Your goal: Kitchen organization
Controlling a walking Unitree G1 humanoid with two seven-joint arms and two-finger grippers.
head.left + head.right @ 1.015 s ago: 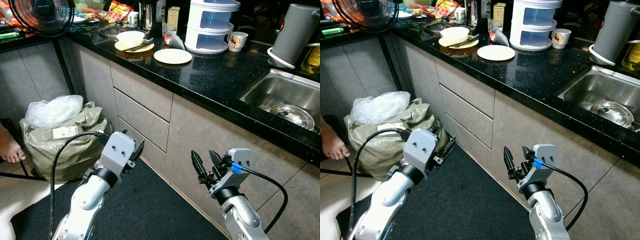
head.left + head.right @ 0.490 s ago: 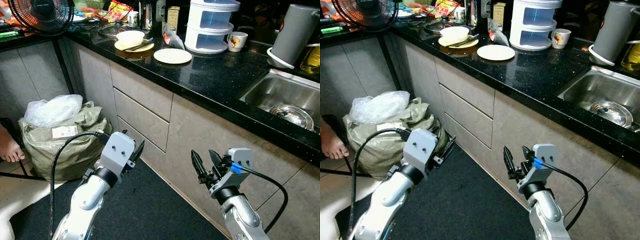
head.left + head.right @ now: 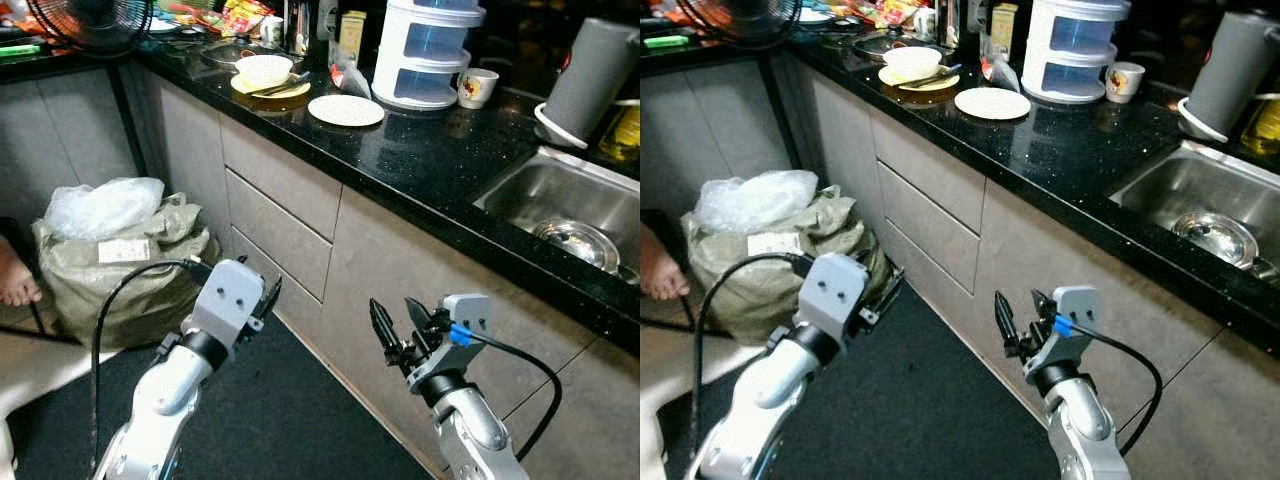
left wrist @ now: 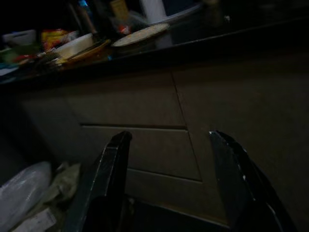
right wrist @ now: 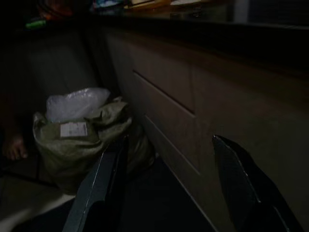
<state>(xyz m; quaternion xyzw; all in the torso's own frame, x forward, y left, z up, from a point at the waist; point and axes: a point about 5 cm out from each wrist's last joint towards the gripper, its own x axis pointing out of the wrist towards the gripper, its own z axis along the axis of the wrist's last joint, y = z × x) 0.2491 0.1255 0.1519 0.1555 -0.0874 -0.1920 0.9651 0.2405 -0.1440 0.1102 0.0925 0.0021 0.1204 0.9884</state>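
Note:
Both arms hang low in front of the grey cabinet drawers (image 3: 280, 215), below the black counter (image 3: 440, 150). My left gripper (image 3: 268, 298) is open and holds nothing; its wrist view looks up past its fingertips (image 4: 120, 140) at the drawers. My right gripper (image 3: 398, 325) is open too, with nothing between its fingers (image 5: 227, 150). On the counter lie an empty white plate (image 3: 345, 109) and a white bowl (image 3: 263, 72) on a yellow plate with a utensil across it. A white tiered container (image 3: 428, 55) and a mug (image 3: 476, 87) stand behind.
A steel sink (image 3: 540, 190) holds a metal bowl (image 3: 582, 238); a grey kettle (image 3: 590, 72) stands behind it. A green sack (image 3: 120, 270) topped with a plastic bag sits on the floor at left. A person's bare foot (image 3: 15, 285) is beside it. A dark mat (image 3: 290, 420) covers the floor.
The whole picture has shifted slightly, so the camera moved. Both grippers stay open and low as before; nothing on the counter has moved.

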